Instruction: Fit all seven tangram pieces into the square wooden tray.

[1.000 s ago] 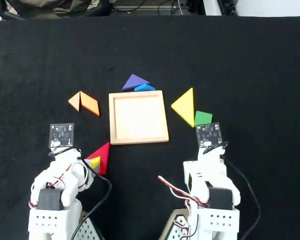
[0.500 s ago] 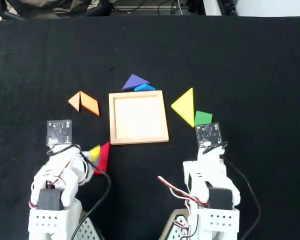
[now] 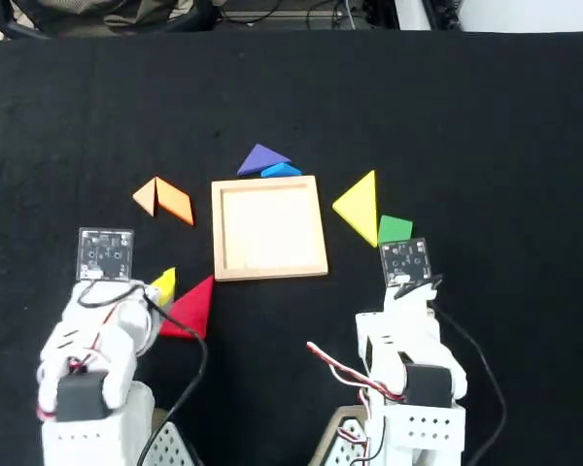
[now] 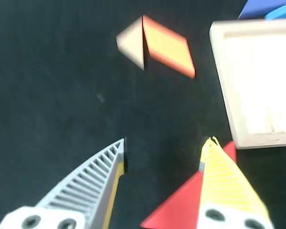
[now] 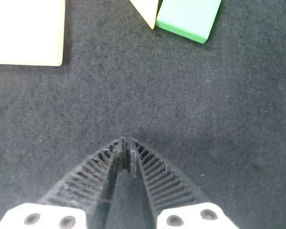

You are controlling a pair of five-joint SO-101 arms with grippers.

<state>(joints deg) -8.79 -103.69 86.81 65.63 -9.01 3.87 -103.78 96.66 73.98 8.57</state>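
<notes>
The square wooden tray [image 3: 219, 228] lies empty mid-table. A purple triangle [image 3: 262, 157] and a blue piece [image 3: 281, 171] touch its far edge. The large yellow triangle [image 3: 360, 206] and green square [image 3: 395, 229] lie to its right. An orange triangle [image 4: 132, 40] and an orange parallelogram [image 4: 169, 45] lie to its left. The red triangle [image 3: 189, 308] sits off the near left corner. My left gripper [image 4: 166, 141] is open, its yellow finger [image 3: 163, 284] over the red triangle's left edge. My right gripper [image 5: 126, 141] is shut and empty on the cloth, short of the green square [image 5: 188, 16].
Black cloth covers the whole table, with wide free room beyond the pieces and at both sides. The right arm [image 3: 408, 335] stands near the front edge, below the green square. Chairs and cables lie past the far edge.
My left arm swung to the left and its yellow finger slid toward the red triangle's left edge, uncovering more of the piece. The right arm stayed still.
</notes>
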